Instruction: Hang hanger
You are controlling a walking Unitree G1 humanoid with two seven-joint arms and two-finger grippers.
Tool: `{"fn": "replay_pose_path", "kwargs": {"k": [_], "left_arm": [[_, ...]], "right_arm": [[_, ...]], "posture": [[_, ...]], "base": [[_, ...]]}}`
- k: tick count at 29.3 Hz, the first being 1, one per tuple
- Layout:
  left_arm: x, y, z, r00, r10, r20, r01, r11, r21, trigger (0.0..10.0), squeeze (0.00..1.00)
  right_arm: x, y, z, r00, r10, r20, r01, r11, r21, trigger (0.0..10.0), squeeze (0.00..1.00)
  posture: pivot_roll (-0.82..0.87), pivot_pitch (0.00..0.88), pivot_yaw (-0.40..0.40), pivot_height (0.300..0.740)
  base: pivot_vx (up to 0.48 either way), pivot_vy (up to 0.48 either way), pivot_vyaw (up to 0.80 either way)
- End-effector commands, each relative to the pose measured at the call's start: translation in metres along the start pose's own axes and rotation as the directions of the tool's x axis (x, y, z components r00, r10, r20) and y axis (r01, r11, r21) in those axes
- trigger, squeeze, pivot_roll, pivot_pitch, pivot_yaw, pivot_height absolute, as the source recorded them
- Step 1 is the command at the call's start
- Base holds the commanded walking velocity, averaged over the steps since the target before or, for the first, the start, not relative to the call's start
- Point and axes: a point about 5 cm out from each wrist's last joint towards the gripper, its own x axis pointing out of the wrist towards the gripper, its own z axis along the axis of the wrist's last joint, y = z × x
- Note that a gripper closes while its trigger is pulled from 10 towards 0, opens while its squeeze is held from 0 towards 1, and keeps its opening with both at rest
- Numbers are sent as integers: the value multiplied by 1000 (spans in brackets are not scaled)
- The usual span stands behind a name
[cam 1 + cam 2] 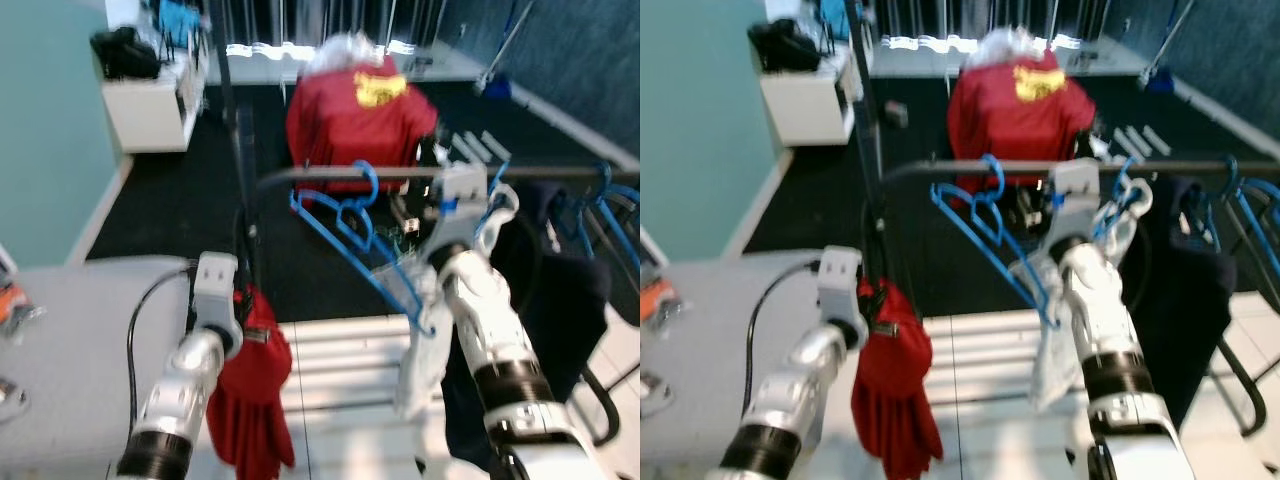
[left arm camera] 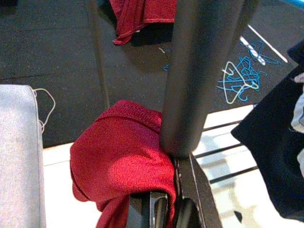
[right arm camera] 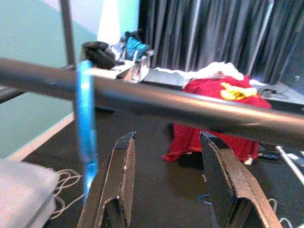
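The blue hanger [image 1: 345, 215] is hooked over the dark horizontal rail [image 1: 330, 176] of the clothes rack, with its hook curled around the rail and its triangular body slanting down toward the robot's right forearm. The hanger's long axis is running obliquely, from the hook down to a lower corner close to the white garment [image 1: 425, 360] that is draped below the right arm. The hanger is lying just to the left of the right end effector [image 3: 166, 185], and in the right wrist view the blue hook is seen crossing the rail beside the left finger.

The right end effector is raised to rail height, and its two fingers [image 3: 223, 183] are standing apart with nothing between them; the rail is passing across in front of the fingertips. The right arm is clearly the nearer one and is extended forward and upward. It is judged that the hanger is already seated and that the hook's hold on the rail is the relation to be checked.

The left end effector [image 2: 164, 211] is positioned lower, against the rack's upright post [image 2: 199, 71], and is closed on a red garment [image 2: 126, 161] that is hanging beside the grey bench [image 1: 70, 340].
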Motion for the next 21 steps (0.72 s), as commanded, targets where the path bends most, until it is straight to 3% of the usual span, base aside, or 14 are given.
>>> {"fn": "replay_pose_path", "kwargs": {"k": [1, 14, 15, 17, 18, 21], "left_arm": [[-2, 2, 0, 1000, 0, 5, -1, 1000, 21, 10000, 0], [-4, -3, -3, 1000, -24, -2, 24, 999, 35, 10000, 0], [-4, -5, -4, 999, -36, -5, 36, 999, 38, 10000, 0], [-4, -5, -4, 999, -36, -5, 36, 999, 38, 10000, 0], [-4, -6, -4, 999, -41, -6, 41, 998, 42, 10000, 0], [-4, -7, -4, 999, -45, -6, 45, 998, 45, 10000, 0]], "right_arm": [[-1, 2, -6, 999, 11, -34, -10, 1000, 13, 10000, 0], [-5, 11, -16, 995, 33, -93, -30, 999, 35, 10000, 0], [-8, 16, -23, 990, 53, -132, -46, 997, 56, 10000, 859], [-8, 16, -23, 990, 53, -132, -46, 997, 56, 10000, 859], [-9, 17, -27, 985, 67, -159, -57, 996, 65, 10000, 1000], [-9, 18, -30, 979, 82, -185, -71, 995, 69, 10000, 1000]], "posture": [[-60, 0, -44, 740], [-67, 0, -40, 740], [-66, 0, -40, 740], [-66, 0, -40, 740], [-67, 0, -39, 740], [-65, 0, -39, 740]], "base": [[0, 0, 0], [0, 0, 0], [0, 0, 0], [0, 0, 0], [0, 0, 0], [0, 0, 0]]}}
